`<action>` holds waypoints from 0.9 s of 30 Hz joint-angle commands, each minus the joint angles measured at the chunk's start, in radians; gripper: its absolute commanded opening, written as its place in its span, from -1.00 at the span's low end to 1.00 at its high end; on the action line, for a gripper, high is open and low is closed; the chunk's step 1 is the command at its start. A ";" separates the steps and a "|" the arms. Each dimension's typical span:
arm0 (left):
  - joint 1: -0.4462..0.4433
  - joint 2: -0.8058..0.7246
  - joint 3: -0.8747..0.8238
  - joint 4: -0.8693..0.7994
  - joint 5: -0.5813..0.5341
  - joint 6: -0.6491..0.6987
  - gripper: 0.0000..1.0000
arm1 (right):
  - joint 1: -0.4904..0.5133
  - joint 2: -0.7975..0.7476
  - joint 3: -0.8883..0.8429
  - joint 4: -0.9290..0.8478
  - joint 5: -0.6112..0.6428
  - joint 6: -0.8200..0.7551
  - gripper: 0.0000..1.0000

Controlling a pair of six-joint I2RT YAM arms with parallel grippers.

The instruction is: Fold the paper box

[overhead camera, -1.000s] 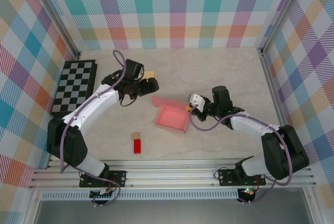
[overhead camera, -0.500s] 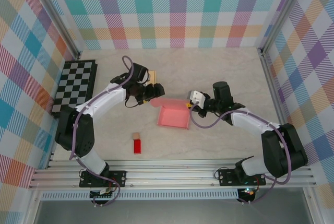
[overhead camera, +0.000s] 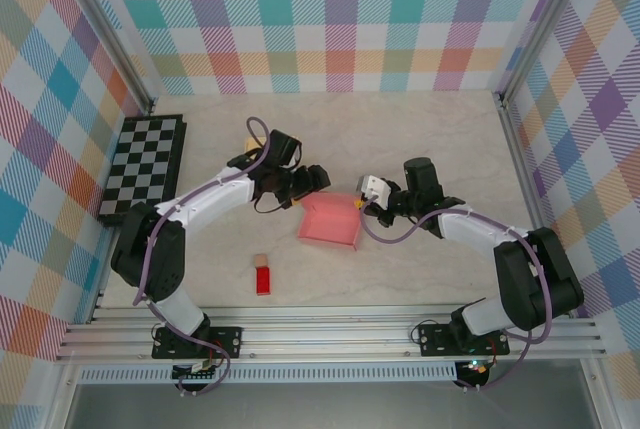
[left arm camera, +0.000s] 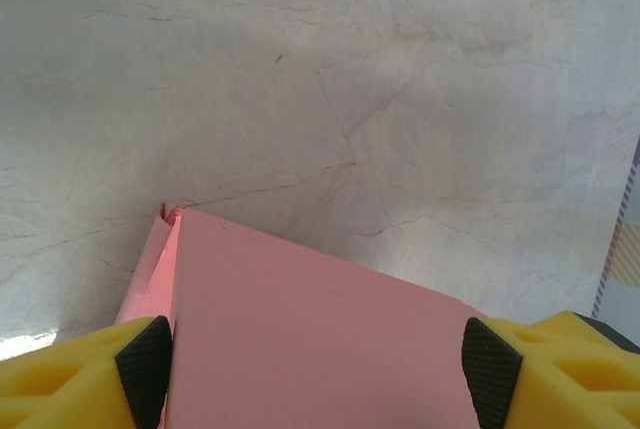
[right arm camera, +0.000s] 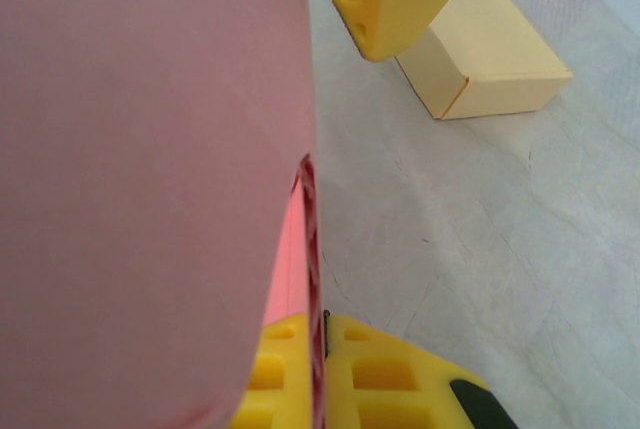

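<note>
Nearest the arm bases: a red block [overhead camera: 263, 281] with a small tan cube [overhead camera: 260, 260] just beyond it, on the pale marbled table [overhead camera: 420, 129]. Mid-table: pink paper box [overhead camera: 330, 222], set between the two grippers. The right gripper [overhead camera: 362, 199] is clamped on its right wall, the thin pink edge pinched between yellow fingers [right arm camera: 400, 384], while the left gripper [overhead camera: 310, 181] is at the far-left corner, fingers spread wide with a flat pink panel of the box between the black pads [left arm camera: 145, 369]. Farther back: a checkerboard [overhead camera: 145, 161] by the left wall and a pale yellow carton [right arm camera: 490, 49] just behind the left gripper.
</note>
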 commanded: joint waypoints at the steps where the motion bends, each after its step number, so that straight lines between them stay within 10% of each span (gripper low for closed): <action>1: -0.047 -0.029 0.010 -0.019 -0.018 0.040 0.46 | 0.012 0.020 0.010 0.022 0.008 0.001 -0.70; 27: -0.130 -0.041 -0.108 -0.050 -0.297 0.019 0.30 | 0.005 -0.044 0.082 -0.189 0.034 0.123 0.10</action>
